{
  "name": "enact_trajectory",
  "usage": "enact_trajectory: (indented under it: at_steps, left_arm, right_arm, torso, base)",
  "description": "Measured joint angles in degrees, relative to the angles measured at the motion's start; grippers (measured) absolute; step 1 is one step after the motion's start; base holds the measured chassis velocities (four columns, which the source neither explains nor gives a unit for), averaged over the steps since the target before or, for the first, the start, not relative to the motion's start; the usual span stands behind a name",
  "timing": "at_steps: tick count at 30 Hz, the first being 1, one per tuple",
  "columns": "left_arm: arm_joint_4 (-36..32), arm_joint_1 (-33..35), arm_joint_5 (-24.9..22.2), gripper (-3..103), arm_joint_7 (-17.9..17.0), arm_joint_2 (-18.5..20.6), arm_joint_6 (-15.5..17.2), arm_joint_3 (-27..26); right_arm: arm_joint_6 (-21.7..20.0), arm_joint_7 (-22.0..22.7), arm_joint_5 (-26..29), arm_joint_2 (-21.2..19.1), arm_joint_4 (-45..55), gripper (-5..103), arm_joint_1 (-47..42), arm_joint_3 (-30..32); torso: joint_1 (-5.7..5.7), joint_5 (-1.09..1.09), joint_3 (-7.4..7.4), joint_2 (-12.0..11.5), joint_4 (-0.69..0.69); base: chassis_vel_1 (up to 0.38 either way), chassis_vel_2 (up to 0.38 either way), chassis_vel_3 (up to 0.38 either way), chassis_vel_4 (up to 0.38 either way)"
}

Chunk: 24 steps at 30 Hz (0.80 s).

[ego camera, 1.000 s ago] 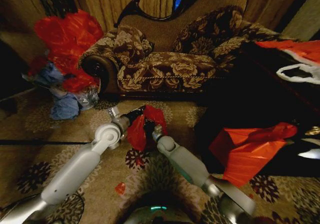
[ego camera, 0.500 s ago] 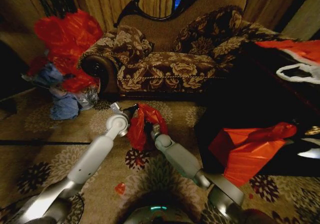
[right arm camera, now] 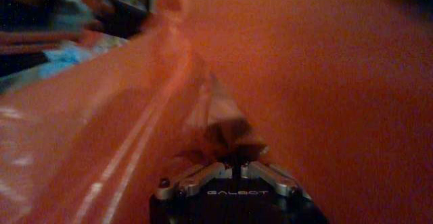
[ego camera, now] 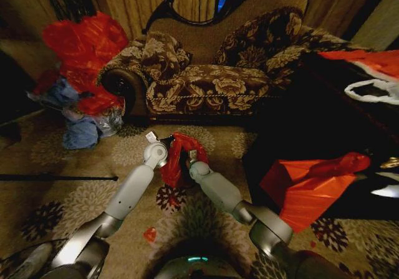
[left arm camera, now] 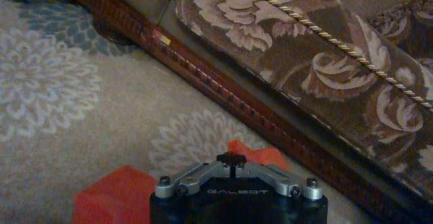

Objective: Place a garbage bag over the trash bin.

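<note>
The garbage bag (ego camera: 174,162), glossy crinkled red plastic, hangs low over the patterned carpet in front of the sofa, held between both arms. My left gripper (ego camera: 163,142) is at its upper left edge; in the left wrist view its fingers (left arm camera: 231,159) meet, with red bag plastic (left arm camera: 113,199) below them. My right gripper (ego camera: 191,157) is at the bag's right side, and in the right wrist view it (right arm camera: 233,158) is shut on a pinched fold of the bag (right arm camera: 304,82). The trash bin is hidden behind the bag.
A floral sofa (ego camera: 206,83) with a dark wooden base (left arm camera: 223,100) stands just beyond the bag. Big red sacks (ego camera: 84,42) and blue bundles (ego camera: 81,132) are piled at the left. A dark table (ego camera: 312,123) with a red-orange sheet (ego camera: 308,189) is at the right. A red scrap (ego camera: 149,234) lies on the carpet.
Both arms have stretched forward toward the sofa. The left gripper has moved right, closer to the right one, and the bag between them is about as wide as before.
</note>
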Motion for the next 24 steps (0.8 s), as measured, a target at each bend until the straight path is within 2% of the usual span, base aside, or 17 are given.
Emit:
enact_trajectory:
  at_steps: [4,11,16,21,24]
  left_arm:
    - [0.18,-0.13,0.43,0,-0.02,-0.50,0.12,-0.01]
    - [0.62,-0.50,0.81,0,0.00,-1.56,0.27,0.07]
    - [1.41,-0.92,1.58,0,-0.16,-2.59,0.29,0.04]
    - [2.81,-1.82,2.18,0,0.19,-4.19,0.37,0.33]
    - [2.96,-1.40,2.92,0,0.64,-4.81,0.38,0.30]
  right_arm:
    - [-2.90,1.27,2.13,0.01,-2.28,0,0.87,0.18]
    - [-5.24,1.70,2.94,-0.04,-5.39,0,1.97,0.20]
    - [-7.90,2.48,5.48,-0.02,-8.20,0,3.19,0.19]
    - [-11.21,3.37,6.19,-0.08,-11.02,0,3.63,1.78]
    - [-11.64,4.23,5.91,-0.09,-10.99,0,3.18,1.24]
  torso:
    - [0.00,0.00,0.00,0.00,-0.01]
    - [0.00,0.01,0.00,0.00,-0.01]
    - [0.00,0.01,-0.01,0.00,0.02]
    - [0.00,0.00,0.00,0.00,-0.03]
    - [0.00,0.01,0.00,0.00,-0.01]
  base:
    - [0.000,0.000,0.000,0.000]
    - [0.000,0.000,0.000,0.000]
    - [0.000,0.000,0.000,0.000]
    - [0.000,0.000,0.000,0.000]
    - [0.000,0.000,0.000,0.000]
